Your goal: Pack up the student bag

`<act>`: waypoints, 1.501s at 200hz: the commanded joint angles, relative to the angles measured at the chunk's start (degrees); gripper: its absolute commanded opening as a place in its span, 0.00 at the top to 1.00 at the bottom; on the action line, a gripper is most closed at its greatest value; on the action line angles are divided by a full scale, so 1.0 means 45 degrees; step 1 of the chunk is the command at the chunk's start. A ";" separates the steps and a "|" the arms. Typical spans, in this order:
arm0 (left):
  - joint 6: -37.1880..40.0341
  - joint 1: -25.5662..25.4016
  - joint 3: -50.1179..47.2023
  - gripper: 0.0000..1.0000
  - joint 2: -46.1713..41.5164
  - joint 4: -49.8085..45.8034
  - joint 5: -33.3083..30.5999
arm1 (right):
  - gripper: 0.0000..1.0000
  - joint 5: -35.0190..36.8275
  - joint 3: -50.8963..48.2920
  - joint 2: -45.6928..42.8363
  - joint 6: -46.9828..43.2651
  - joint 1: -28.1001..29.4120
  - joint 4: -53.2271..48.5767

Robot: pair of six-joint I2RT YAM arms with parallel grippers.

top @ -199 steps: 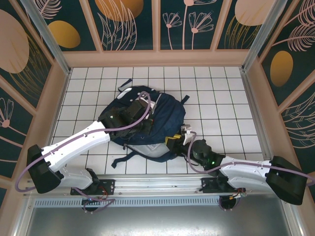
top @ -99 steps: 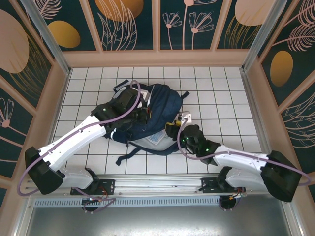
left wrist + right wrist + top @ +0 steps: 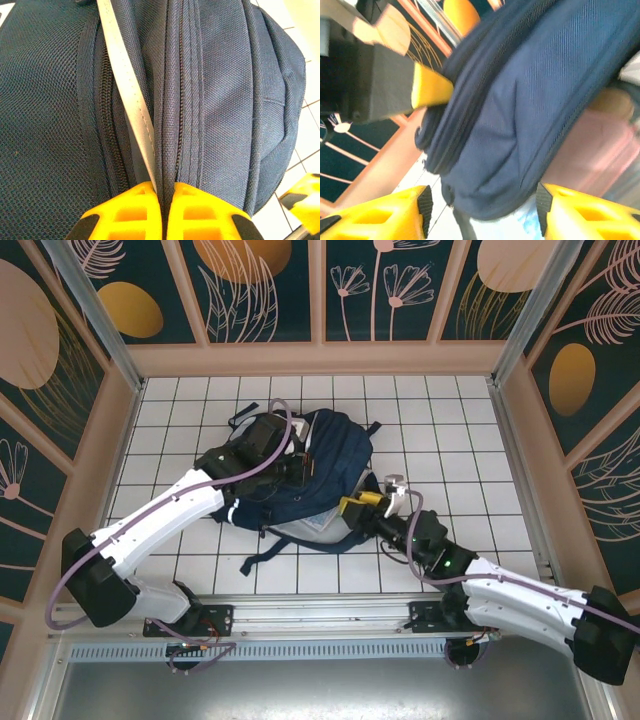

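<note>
- Item: student bag (image 3: 335,455), one, large, navy blue woven fabric; lying flattened on the white tiled tabletop (image 3: 450,420), roughly at its middle, between the two arms.
- Finish, left wrist view: bag (image 3: 220,90) shows a fine mesh panel (image 3: 45,100) on one side, a white reflective stripe (image 3: 131,100) running lengthwise, and closed zip lines (image 3: 181,100) beside stitched seams.
- Near edge, overhead view: a pale grey panel (image 3: 305,527); dark straps (image 3: 262,555) trail loose over the tiles towards the arm bases.
- Right wrist view: bag (image 3: 530,90) ends in a rounded, bulging blue corner; a pinkish surface (image 3: 590,160) beside it is too blurred to identify.
- Left pincer (image 3: 292,466): on top of the bag; yellow fingers pressed together (image 3: 162,210), clamped on a fold of bag fabric where the stripe runs in between them.
- Right pincer (image 3: 360,505): at the bag's near right edge; jaws spread wide (image 3: 482,205), the rounded corner lying in the gap, neither finger seen touching it.
</note>
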 commanded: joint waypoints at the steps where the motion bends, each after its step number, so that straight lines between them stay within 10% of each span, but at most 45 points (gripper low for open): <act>1: -0.0006 0.0314 0.0806 1.00 0.0019 0.1856 -0.0254 | 0.39 -0.0239 -0.0242 0.0726 0.1287 0.0435 0.0967; 82: -0.0108 0.0341 0.0964 1.00 -0.0176 0.1616 0.0313 | 0.52 -0.1189 0.1670 0.6201 0.1000 0.0260 0.4863; 124: 0.0048 0.0522 0.0981 1.00 -0.0544 0.1095 -0.0035 | 1.00 -0.2394 0.2335 0.7399 0.0806 -0.0103 0.5251; 217: 0.0617 0.2436 0.1553 1.00 -0.0915 0.0423 0.1888 | 1.00 -0.4775 -0.0016 0.7424 -0.1286 0.0185 0.6325; 243: 0.0513 0.2422 0.1261 1.00 -0.0844 0.0679 0.2620 | 0.84 -0.6252 0.0592 0.7161 -0.1623 0.0406 0.6787; 264: 0.0139 0.2431 0.0615 1.00 -0.0870 0.1289 0.2990 | 0.66 -0.5361 0.1407 0.6537 -0.1974 0.0620 0.5009; 300: -0.0511 0.2418 -0.0720 1.00 -0.0234 0.2795 0.4490 | 0.66 -0.0740 0.1222 0.4204 -0.1483 0.0629 0.0574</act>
